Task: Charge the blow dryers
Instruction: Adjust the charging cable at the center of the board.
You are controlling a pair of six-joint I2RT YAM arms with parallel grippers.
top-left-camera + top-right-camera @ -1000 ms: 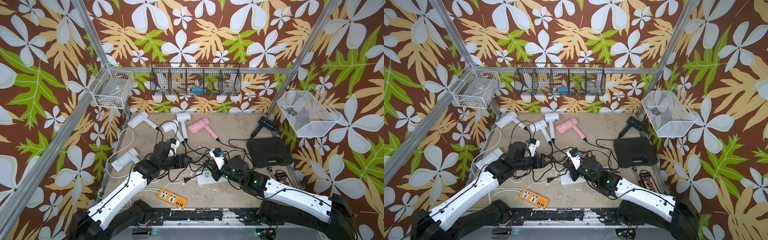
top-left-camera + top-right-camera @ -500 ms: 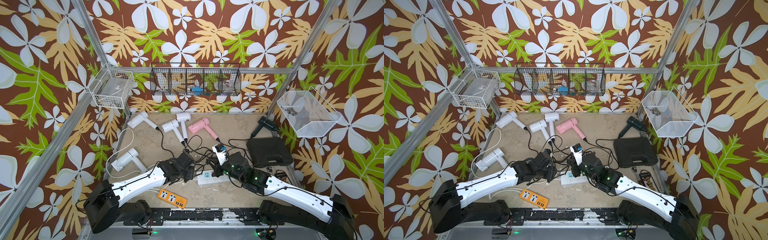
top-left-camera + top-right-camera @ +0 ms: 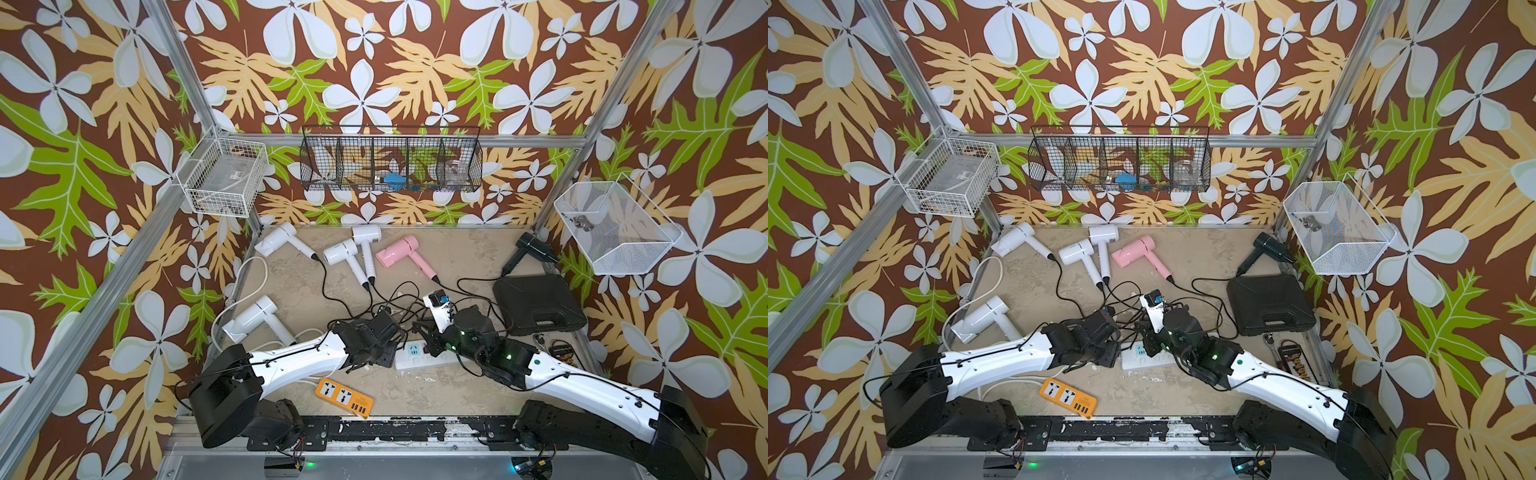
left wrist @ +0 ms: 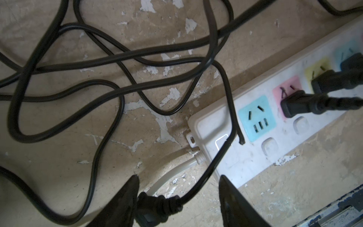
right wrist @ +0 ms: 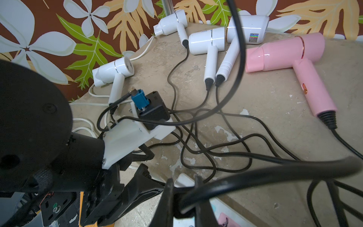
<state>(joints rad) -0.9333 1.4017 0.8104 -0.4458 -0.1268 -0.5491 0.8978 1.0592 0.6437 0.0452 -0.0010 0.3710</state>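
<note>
Four white blow dryers, a pink one and a black one lie along the back and left of the table, their black cords tangled mid-table. My left gripper stands open low over the table at the cable end of the white power strip. A loose black plug lies between its fingers, against one of them. My right gripper is shut on another black plug above the strip. Several plugs sit in the strip's pastel sockets; a blue socket is free.
An orange power strip lies near the front edge. A black case sits at the right, with small tools in front of it. Wire baskets hang on the walls. Cord loops cover the table's middle.
My left arm has swung down and rightward from the cords at mid-left to the strip's end. My right gripper keeps its hold on the plug and has shifted slightly.
</note>
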